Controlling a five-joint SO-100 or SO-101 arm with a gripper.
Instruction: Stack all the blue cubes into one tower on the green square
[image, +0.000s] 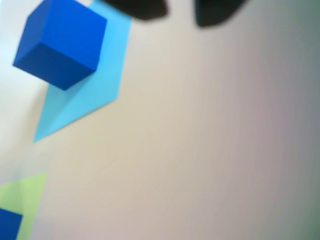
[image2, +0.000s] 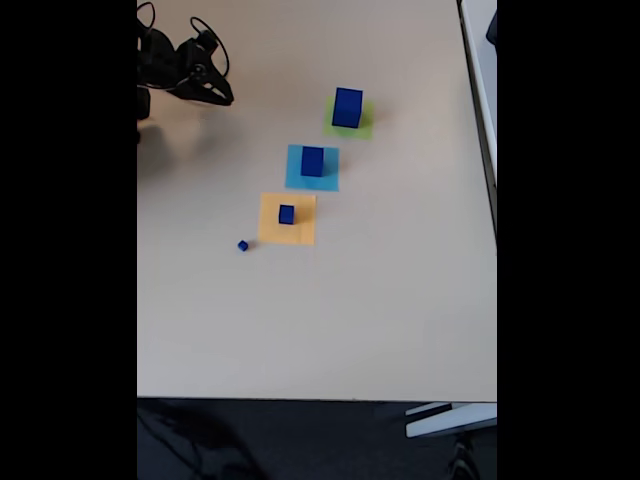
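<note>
The pincer (image2: 222, 97) is hanging empty, jaws shut, at the worktop's (image2: 400, 300) upper left in the fixed view; the largest cube (image2: 347, 107) is sitting on the green square (image2: 364, 127), the second cube (image2: 312, 161) lying lower right of the pincer

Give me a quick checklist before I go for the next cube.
1. Largest cube on green square: ok.
2. Medium cube free on light-blue square, nothing on top: ok.
3. Small cube on orange square, tiny cube on bare table: ok.
4. End effector holding nothing: ok.
5. End effector open wide enough: not ok, it is shut.
6. Tower begun: not ok, nothing stacked yet.
</note>
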